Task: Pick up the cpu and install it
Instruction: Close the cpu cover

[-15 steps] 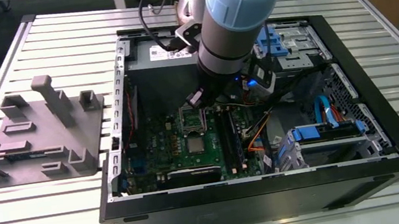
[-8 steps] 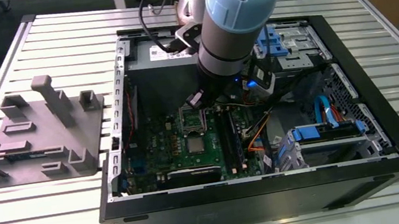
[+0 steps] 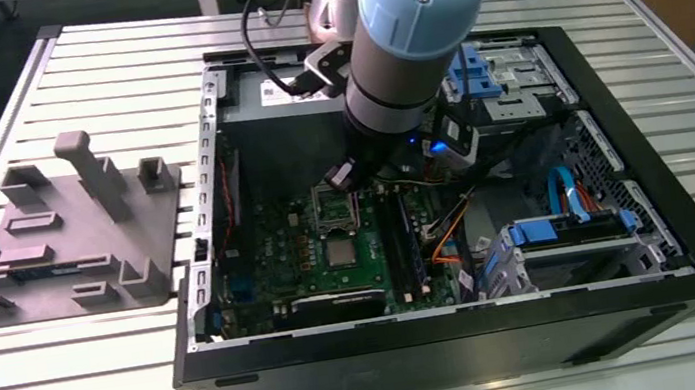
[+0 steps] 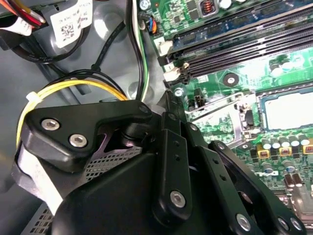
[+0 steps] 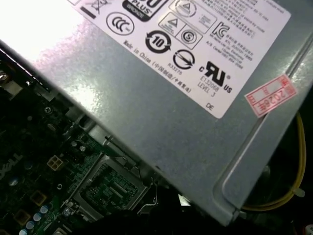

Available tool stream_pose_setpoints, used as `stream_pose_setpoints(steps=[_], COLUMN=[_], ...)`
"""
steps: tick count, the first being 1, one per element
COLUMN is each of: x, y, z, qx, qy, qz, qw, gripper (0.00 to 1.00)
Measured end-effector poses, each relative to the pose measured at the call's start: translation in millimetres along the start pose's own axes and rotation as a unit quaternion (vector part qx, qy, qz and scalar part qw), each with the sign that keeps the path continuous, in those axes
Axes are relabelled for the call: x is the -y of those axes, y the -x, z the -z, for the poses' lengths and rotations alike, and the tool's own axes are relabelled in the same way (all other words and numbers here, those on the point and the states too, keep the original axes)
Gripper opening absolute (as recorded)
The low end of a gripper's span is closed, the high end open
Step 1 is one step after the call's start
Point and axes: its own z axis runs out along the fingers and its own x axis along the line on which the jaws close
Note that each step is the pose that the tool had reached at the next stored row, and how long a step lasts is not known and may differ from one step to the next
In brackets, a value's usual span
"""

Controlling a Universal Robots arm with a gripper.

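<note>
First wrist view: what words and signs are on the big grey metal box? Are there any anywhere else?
big grey metal box: a white paper label with black print and round signs, not quoted here.
Label's corner: a small red-and-white sticker with red digits, also not quoted.
Second wrist view: a white tag with a square code, too small to read.
green circuit board: "DELL", other print too small to read.

A table [image 3: 104,388] of pale metal slats is seen in the exterior view. Two things are placed directly on it. An open black computer case [image 3: 476,350] is laid on its side toward the exterior view's right. A grey fixture [image 3: 71,241] with upright posts and blocks is set on the slats at the exterior view's left, just beside the case; it is possibly made of plastic.
</note>
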Motion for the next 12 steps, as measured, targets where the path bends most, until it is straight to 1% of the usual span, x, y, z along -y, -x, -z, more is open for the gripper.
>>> stream_pose_setpoints(steps=[1,2,3,6,12], x=[0.0,0.0,0.0,0.0,-0.8], y=[0.0,0.0,0.0,-0.1,0.4], z=[0.0,0.0,-0.1,0.2,3.5], qx=[-0.0026,-0.0045,-0.0057,-0.0069,-0.0072], qy=[-0.0034,-0.0059,-0.0073,-0.0085,-0.0085], qz=[0.000,0.000,0.000,0.000,0.001], qw=[0.99999,0.99997,0.99996,0.99994,0.99994], gripper=[0.10,0.10,0.10,0.10,0.10])
